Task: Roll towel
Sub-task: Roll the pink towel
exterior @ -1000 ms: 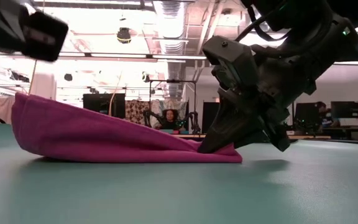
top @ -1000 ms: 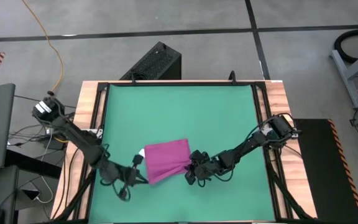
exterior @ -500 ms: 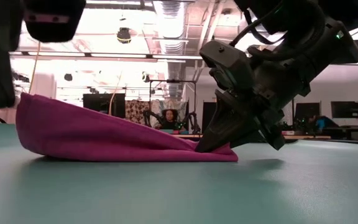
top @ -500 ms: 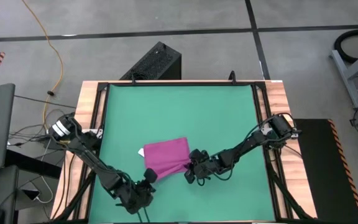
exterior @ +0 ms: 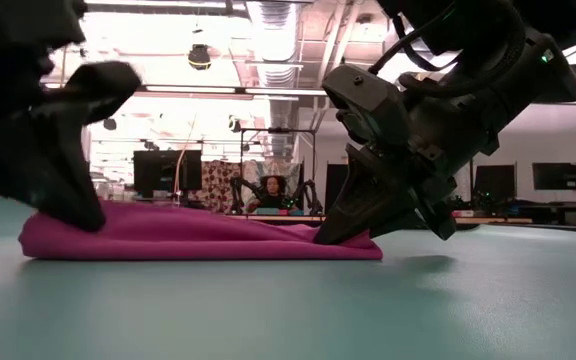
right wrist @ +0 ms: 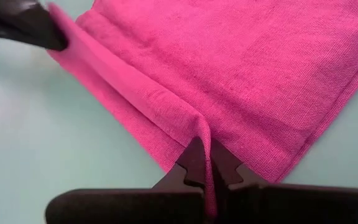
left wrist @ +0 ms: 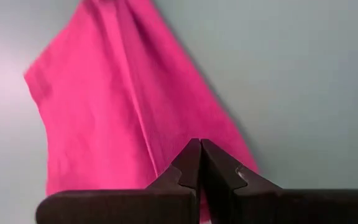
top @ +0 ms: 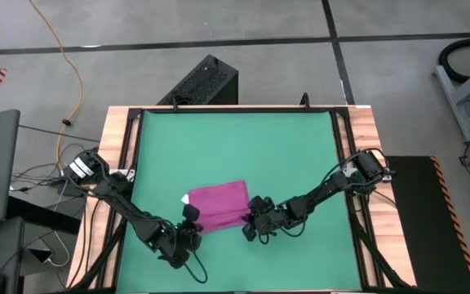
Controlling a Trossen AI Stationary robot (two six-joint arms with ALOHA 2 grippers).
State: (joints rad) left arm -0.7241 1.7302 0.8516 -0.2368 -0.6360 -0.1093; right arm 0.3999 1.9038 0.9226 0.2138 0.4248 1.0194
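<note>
The magenta towel (top: 219, 204) lies on the green mat, with its white tag (top: 186, 199) at its left edge. My left gripper (top: 190, 219) is shut and stands on the towel's near left corner; it also shows in the low view (exterior: 78, 205). My right gripper (top: 251, 220) is shut on the towel's near right corner, low on the mat (exterior: 340, 236). A raised fold (right wrist: 123, 81) runs along the towel's near edge between the two grippers. My left gripper presses its shut fingertips (left wrist: 199, 155) down on the towel's near left corner (exterior: 103, 218), coming from above on a slant from the near left. The cloth lies flat on the mat under them. Whether any cloth is between the fingers, I cannot tell. My right gripper pinches a raised fold of the towel at its near right corner (right wrist: 199, 127) between its two fingers. The fingers slant down from the table's right, along the fold. The cloth around them rests on the mat (exterior: 363, 248).
The green mat (top: 235, 147) has free room on the far side of the towel. A wooden frame with black rails (top: 129, 155) borders it. A black box (top: 202, 82) stands beyond the far edge. A person sits in the room behind (exterior: 268, 190).
My left gripper has swung from beside the towel's left side toward the near edge, then come down on the towel's near left corner. The towel's left end, which stood raised in a high fold, now lies flat on the mat. The right end has stayed where it was.
</note>
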